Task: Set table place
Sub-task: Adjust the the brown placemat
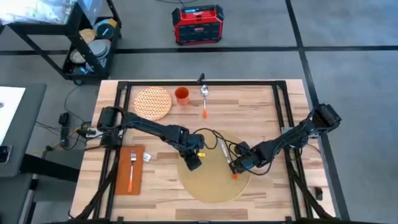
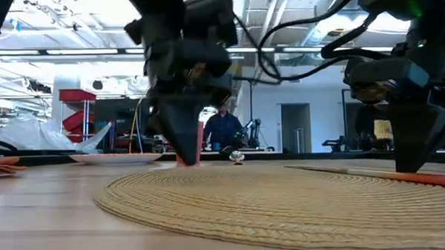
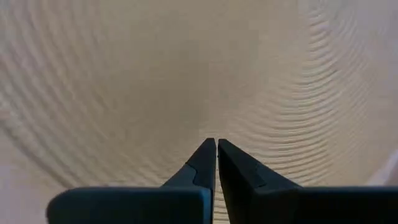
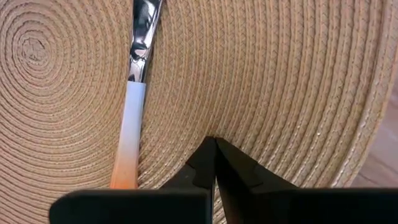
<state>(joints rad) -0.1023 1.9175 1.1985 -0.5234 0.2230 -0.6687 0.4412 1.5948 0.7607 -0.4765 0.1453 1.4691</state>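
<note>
We see the large light wood plank table [image 1: 261, 106] with its black metal frame, and on it, near the middle of the front edge, the place: a large flat round tan woven placemat [image 1: 214, 180].

The left arm reaches from the table's left edge toward the middle, elbow bent, and its left hand [image 1: 193, 163] points down over the placemat's left rim. In the left wrist view its two dark fingers [image 3: 202, 165] are pressed together with nothing between them, their tips just above the woven surface. In the low view this hand [image 2: 184, 145] tapers to a point close to the mat's far side.

The right arm comes in from the table's right edge, stretched low and diagonal, and its right hand [image 1: 237, 167] sits at the placemat's right rim. Its fingers [image 4: 202, 167] are also closed and grip nothing. Just beside them a knife with a silver blade and an orange-to-white handle [image 4: 130, 134] lies across the mat.

Toward the back edge lie a round orange-and-white patterned plate [image 1: 153, 102], a small orange cup [image 1: 181, 95] and a spoon with an orange handle [image 1: 204, 102]. Near the front left corner a fork [image 1: 132, 168] rests on a rectangular orange napkin [image 1: 129, 182].
</note>
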